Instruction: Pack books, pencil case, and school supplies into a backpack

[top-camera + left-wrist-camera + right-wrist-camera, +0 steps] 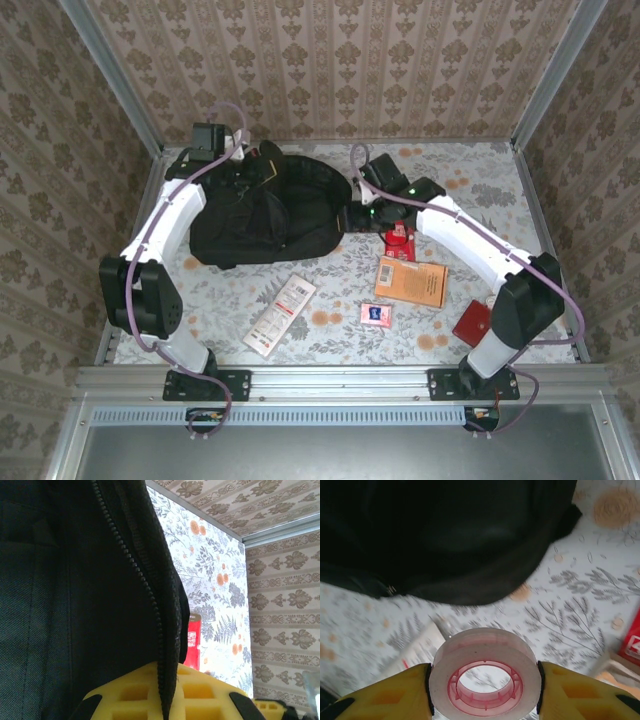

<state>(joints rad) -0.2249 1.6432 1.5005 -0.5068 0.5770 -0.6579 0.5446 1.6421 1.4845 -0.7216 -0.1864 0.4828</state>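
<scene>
Right gripper [484, 689]: yellow fingers [385, 692] held apart by the width of the tape roll [485, 650] and clamped on either side of it. The roll is a translucent white ring on a pink plastic core, over the floral cloth [580, 605] just off the backpack [445, 530] edge. Left gripper [167, 700]: yellow moulded fingers closed on the backpack's zip edge, coarse black woven fabric with a toothed zipper [130, 565] running down between them. Backpack, top view: soft, black, rounded, lying flat. Just beside its right end, a red book [400, 241]; on the near side of that, an orange paperback [412, 282], flat and rectangular, and a small pink-and-blue packet [376, 314]; on the backpack's near side, a white leaflet [280, 314]
</scene>
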